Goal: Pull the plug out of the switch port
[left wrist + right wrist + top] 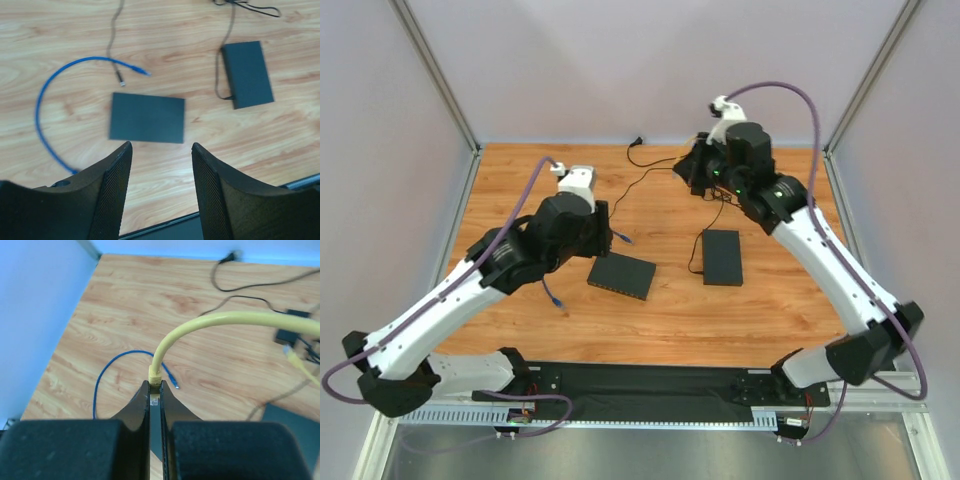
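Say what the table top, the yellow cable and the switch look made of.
The table top: wood or wood-look laminate, visible grain, slight sheen. The yellow cable: smooth plastic or rubber jacket, bends in a curve. The switch: matte black casing, plastic or painted metal; cannot tell which.

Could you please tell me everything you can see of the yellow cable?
The yellow cable is a smooth, round, rubbery-looking lead ending in a matching yellow boot. That booted end is pinched between the shut fingers of the right claw, pointing down and free of any socket. From the grip it rises, then arches to the right and out of view.
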